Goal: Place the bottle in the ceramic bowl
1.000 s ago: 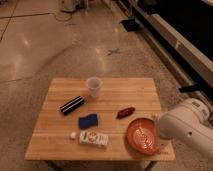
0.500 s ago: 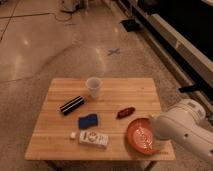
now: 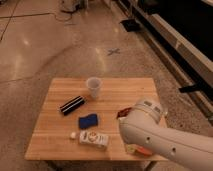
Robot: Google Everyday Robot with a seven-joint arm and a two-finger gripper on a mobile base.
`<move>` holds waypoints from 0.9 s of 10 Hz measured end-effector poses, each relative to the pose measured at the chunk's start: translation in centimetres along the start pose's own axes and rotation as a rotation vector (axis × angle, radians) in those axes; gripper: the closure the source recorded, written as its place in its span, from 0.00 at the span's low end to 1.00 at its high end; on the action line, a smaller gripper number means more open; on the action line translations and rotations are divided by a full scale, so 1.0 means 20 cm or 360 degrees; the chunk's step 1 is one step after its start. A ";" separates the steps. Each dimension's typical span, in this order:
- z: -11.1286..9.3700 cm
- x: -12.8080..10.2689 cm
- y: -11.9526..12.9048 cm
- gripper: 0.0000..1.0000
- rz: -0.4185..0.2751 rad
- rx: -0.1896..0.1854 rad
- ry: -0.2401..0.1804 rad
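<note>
The bottle (image 3: pixel 93 138) is small and white with an orange-red label. It lies on its side near the front edge of the wooden table (image 3: pixel 60 145), cap pointing left. My white arm (image 3: pixel 150 130) reaches in from the lower right and covers the table's front right corner. Only a sliver of the orange-red ceramic bowl (image 3: pixel 143 150) shows under the arm. My gripper is hidden behind the arm or out of view, and no fingers show. Nothing touches the bottle.
A translucent white cup (image 3: pixel 93 87) stands at the back middle. A black-and-white striped bar (image 3: pixel 72 105) lies at the left, a blue sponge (image 3: pixel 88 121) in the middle. A dark red object (image 3: pixel 122 113) peeks out beside the arm. Polished floor surrounds the table.
My arm has swung left and forward over the table's right side and now covers most of the bowl. The bottle and the other objects have not moved.
</note>
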 end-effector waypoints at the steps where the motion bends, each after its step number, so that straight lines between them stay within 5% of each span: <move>1: 0.04 -0.10 -0.04 0.20 -0.0036 -0.0021 -0.0021; 5: 0.27 -0.36 -0.15 0.20 -0.0072 -0.0127 -0.0100; 9: 0.48 -0.51 -0.18 0.20 -0.0075 -0.0218 -0.0131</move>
